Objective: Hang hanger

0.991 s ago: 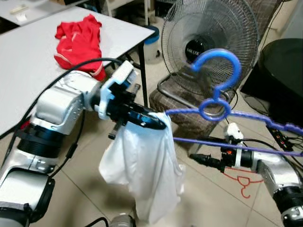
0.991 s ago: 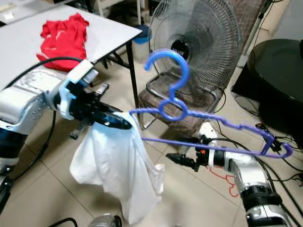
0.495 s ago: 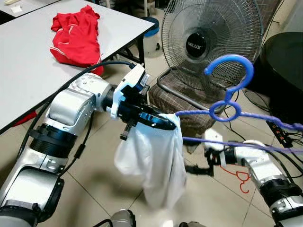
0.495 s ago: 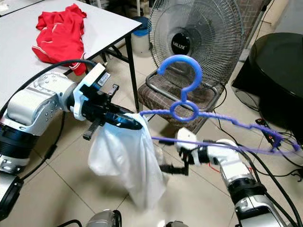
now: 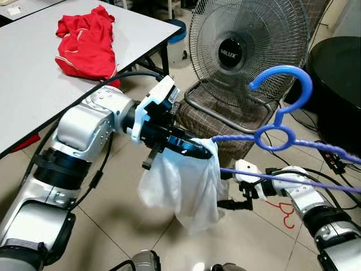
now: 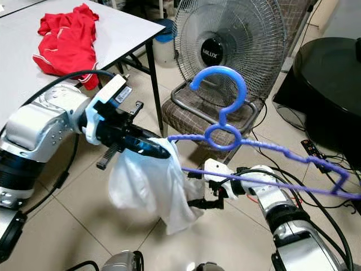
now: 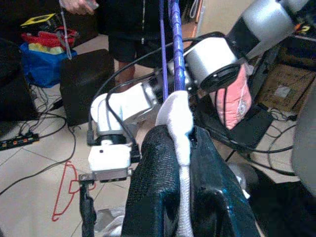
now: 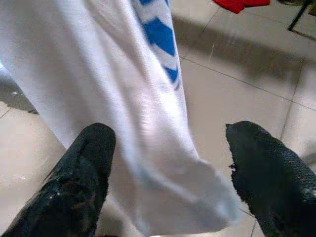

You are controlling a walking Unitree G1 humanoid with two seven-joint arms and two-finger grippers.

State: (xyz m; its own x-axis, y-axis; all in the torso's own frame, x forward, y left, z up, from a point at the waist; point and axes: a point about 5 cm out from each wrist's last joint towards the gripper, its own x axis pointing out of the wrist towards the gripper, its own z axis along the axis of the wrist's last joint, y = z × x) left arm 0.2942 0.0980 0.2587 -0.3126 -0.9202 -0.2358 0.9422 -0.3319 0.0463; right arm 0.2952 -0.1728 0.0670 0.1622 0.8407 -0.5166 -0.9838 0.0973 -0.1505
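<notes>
A blue plastic hanger hangs in the air in front of me, hook up, its bar running off to the right. A white garment is draped over its left end and hangs down. My left gripper is shut on the garment at that end; in the left wrist view the white cloth is pinched between the black fingers, with the hanger's rods rising out of it. My right gripper is open just beside the garment's lower edge. In the right wrist view the cloth's hem lies between its fingers.
A standing fan and a checked chair seat are right behind the hanger. The grey table with a red garment is at left. A red hanger and cables lie on the tiled floor. A person stands beyond.
My right gripper has swung left from under the hanger bar to the garment's lower edge. The left arm has moved the hanger and garment a little to the right.
</notes>
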